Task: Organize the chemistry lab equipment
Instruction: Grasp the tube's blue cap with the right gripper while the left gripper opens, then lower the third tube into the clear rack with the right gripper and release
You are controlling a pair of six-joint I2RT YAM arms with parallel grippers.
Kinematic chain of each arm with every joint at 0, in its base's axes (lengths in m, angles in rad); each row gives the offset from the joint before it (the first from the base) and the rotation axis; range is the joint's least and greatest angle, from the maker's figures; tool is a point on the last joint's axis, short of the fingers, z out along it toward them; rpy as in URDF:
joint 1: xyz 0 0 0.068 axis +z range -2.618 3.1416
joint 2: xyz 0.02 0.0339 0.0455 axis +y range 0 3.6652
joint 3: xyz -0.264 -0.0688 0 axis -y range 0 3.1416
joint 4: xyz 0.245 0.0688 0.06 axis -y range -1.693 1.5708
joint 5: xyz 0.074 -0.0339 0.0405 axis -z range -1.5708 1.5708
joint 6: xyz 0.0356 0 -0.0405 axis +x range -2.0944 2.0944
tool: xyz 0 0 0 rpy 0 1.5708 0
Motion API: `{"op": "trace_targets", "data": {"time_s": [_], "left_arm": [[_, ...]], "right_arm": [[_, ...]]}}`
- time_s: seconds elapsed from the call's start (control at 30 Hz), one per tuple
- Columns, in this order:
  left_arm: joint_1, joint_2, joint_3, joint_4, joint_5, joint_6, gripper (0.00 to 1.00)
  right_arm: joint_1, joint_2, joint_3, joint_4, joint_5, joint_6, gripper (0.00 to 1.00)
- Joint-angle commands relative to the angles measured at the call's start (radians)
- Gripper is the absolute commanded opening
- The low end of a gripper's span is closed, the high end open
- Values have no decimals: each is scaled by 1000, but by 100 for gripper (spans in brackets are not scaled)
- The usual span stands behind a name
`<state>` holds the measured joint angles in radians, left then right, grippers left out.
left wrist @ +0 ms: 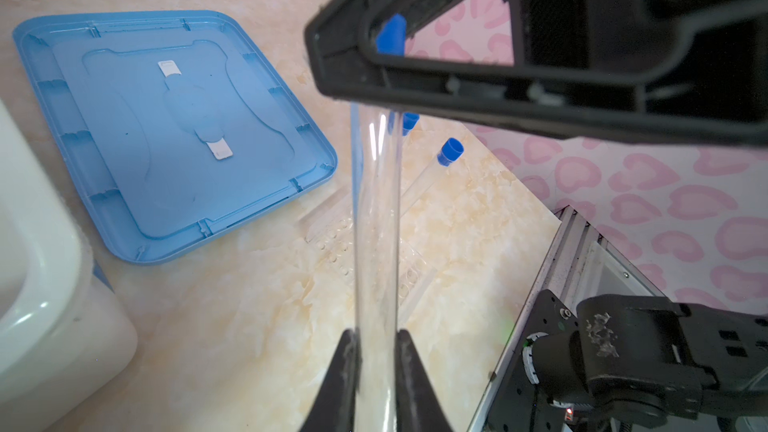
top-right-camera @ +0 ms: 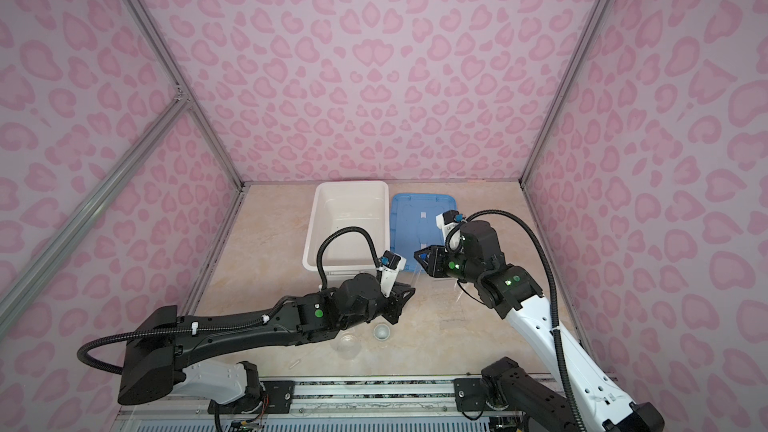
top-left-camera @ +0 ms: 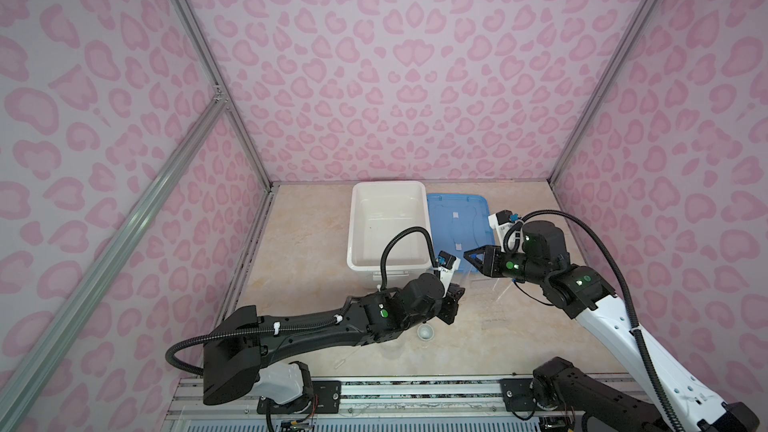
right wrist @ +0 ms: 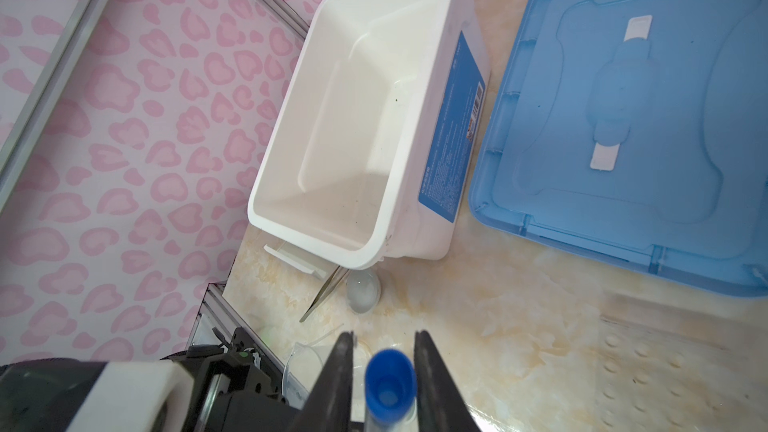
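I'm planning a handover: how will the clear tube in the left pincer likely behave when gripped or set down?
Probably stiff: the clear tube juts straight out of the left pincer without sagging. Its glossy wall likely slips under a light grip. Being round, it would probably roll if laid down, though its blue cap might slow that.

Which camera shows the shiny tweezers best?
The right wrist view: the tweezers lie in plain sight on the table, just by the white bin and a small round dish. The left wrist view does not show them, and in both top views I cannot make them out.
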<state>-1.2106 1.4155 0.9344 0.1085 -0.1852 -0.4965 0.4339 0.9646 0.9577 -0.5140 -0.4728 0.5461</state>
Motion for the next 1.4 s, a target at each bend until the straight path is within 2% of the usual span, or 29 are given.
{"op": "trace_targets", "data": {"time_s": [0.0, 0.23, 0.33, 0.37, 0.43, 0.47, 0.5, 0.57, 0.6, 0.77, 0.93, 1.2, 1.37], "left_arm": [[0, 8, 11, 33, -15, 8, 12], [-1, 8, 12, 34, -25, 10, 14], [-1, 11, 17, 34, -21, 8, 20], [-1, 11, 17, 36, -17, 7, 26], [0, 10, 17, 45, -7, 0, 51], [-1, 7, 15, 52, -1, -8, 65], [-1, 4, 15, 58, 8, -16, 75], [0, -3, 17, 68, 27, -40, 93], [-1, -7, 17, 75, 37, -57, 99], [-1, -14, 4, 124, 71, -109, 99], [-2, 6, 0, 134, 76, -124, 99], [-2, 28, -2, 142, 91, -148, 98], [-2, 42, 13, 136, 123, -160, 98]], "right_arm": [[2, -8, -7, -4, -1, -4, 25], [2, -25, -14, -20, 6, -19, 17], [2, -38, -11, -24, 24, -41, 16], [2, -42, -11, -24, 32, -49, 16], [4, -68, -21, -26, 66, -79, 16], [10, -86, -24, -33, 103, -100, 15], [20, -104, -30, -38, 141, -118, 15], [52, -155, -48, -46, 245, -156, 15], [75, -182, -64, -46, 304, -172, 14], [209, -308, -153, -49, 580, -212, 14], [313, -423, -240, -42, 824, -193, 14], [325, -598, -333, -92, 1040, -77, 14], [324, -656, -393, -93, 1089, -50, 14]]}}
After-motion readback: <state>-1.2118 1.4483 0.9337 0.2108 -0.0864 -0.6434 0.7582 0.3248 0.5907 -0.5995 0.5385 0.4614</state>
